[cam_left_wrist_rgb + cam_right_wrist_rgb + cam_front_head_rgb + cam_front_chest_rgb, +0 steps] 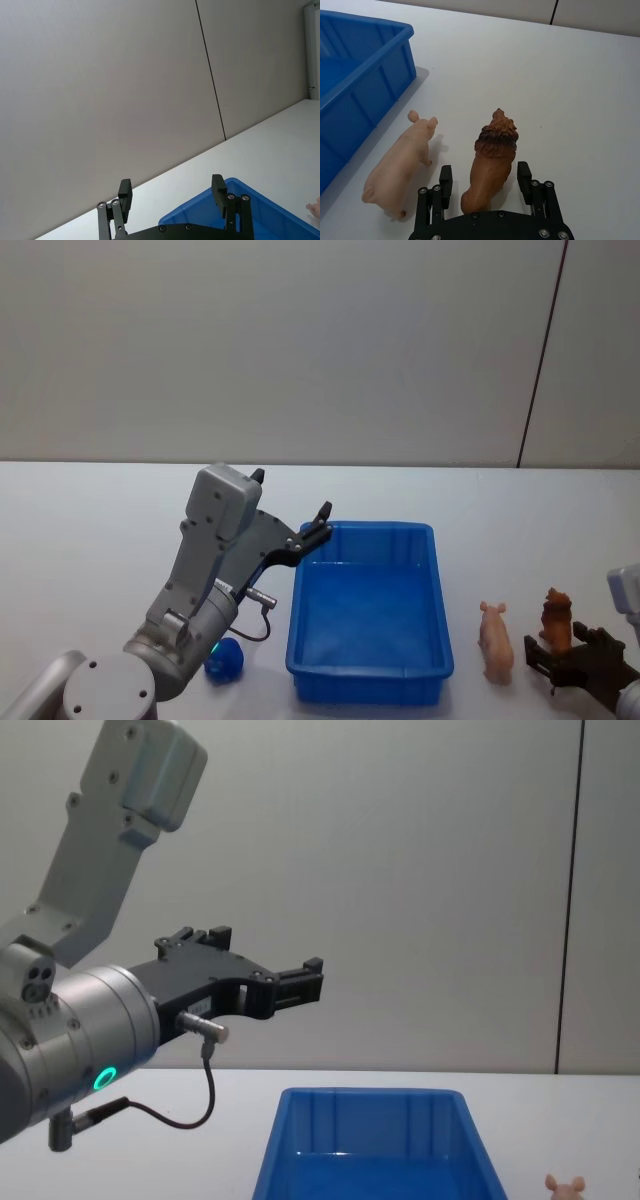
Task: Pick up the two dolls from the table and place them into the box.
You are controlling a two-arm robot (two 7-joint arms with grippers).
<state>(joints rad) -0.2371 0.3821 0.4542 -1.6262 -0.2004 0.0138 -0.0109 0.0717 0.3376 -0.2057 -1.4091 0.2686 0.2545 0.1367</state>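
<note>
Left hand (171, 187): raised off the worktop (100, 540), at about 10 o'clock from the box (380, 527), level with its left rim. Fingers spread wide, nothing between them. Judged idle.

Box: sits mid-worktop and its blue floor is bare, with no doll inside.

Pink doll (495, 642): lies on the worktop at about 4 o'clock from the box, just beside the right wall and apart from it. Untouched.

Brown doll (556, 615): just beside the pink one at its 3 o'clock, the two near but not touching. Maned head points away from the robot.

Right hand (485, 172): low at the worktop's near right edge, fingers wide and set either side of the brown doll's hindquarters. A gap shows on each side, so no grip yet.

Progress: nothing delivered. Judged to be the first pick, at the point of closing. Left to do: close on the brown doll, lift, carry toward 9 o'clock over the rim, release, then repeat for the pink doll.
</note>
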